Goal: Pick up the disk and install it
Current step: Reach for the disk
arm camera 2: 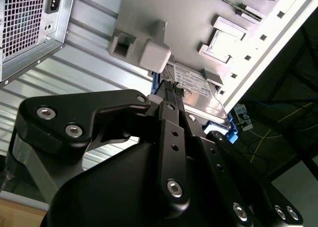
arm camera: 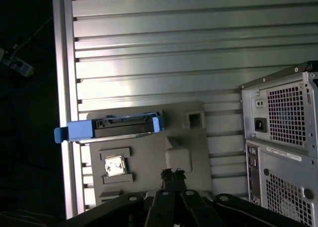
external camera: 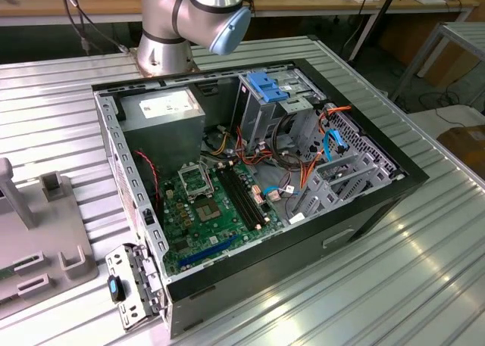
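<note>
Exterior view first: the arm (external camera: 189, 17) rises from the far side of the ribbed table (external camera: 394, 285), and the open case (external camera: 250, 179) lies on its side with the green board facing up. A metal cage (external camera: 265, 107) with a light-blue latch stands inside it. A grey fixture (external camera: 42, 232) sits at the exterior view's left.

Now the first wrist view, looking down on that fixture (arm camera: 149, 160). There's the disk (arm camera: 117, 127), parked at the fixture's edge, close to the table's (arm camera: 174, 38) rim. It shows a dark, flat side here, framed by bright blue rails, and one rail pokes out past the fixture. A square chip (arm camera: 114, 165) sits in a pocket just beside it.

The gripper (arm camera: 172, 174) hangs over the fixture with its two fingertips pressed together and nothing between them. It's near the disk but clear of it. The case's (arm camera: 283, 137) vented back stands off to one side.

In the second wrist view, the gripper's (arm camera 2: 174, 86) black linkage fills the foreground. Beyond the tips, the disk (arm camera 2: 198, 85) shows a silvery face with a pale label and blue at its ends. It rests against the fixture (arm camera 2: 164, 18).
</note>
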You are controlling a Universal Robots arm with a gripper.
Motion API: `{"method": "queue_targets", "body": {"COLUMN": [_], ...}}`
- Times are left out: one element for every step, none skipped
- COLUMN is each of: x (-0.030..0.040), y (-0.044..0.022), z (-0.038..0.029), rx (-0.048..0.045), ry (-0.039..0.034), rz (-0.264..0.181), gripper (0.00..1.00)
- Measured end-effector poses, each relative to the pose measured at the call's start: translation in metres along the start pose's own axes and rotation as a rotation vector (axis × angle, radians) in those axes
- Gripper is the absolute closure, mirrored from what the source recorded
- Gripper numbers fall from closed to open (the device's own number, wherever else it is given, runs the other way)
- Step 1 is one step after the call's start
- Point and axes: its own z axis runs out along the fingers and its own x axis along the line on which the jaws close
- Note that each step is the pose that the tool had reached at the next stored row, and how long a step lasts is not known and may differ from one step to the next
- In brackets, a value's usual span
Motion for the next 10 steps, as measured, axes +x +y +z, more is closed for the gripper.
{"method": "queue_targets", "body": {"x": [0.0001,0.0003,0.0003,0.0004,0.0004,0.0005,0.0005,0.0005,0.0005,0.0005], "y": [0.0000,0.0000,0.0000,0.0000,0.0000,0.0000,0.0000,0.0000,0.0000,0.0000], "z": [0.0000,0.0000,0.0000,0.0000,0.0000,0.0000,0.0000,0.0000,0.0000,0.0000], "rx": [0.0000,0.0000,0.0000,0.0001,0.0000,0.0000,0.0000,0.0000,0.0000,0.0000], "ry": [0.0000,0.0000,0.0000,0.0000,0.0000,0.0000,0.0000,0.0000,0.0000,0.0000], "rz": [0.000,0.000,0.000,0.000,0.000,0.000,0.000,0.000,0.000,0.000], "gripper": [0.89,0.89,0.89,0.89,0.89,0.89,0.89,0.89,0.89,0.89]}}
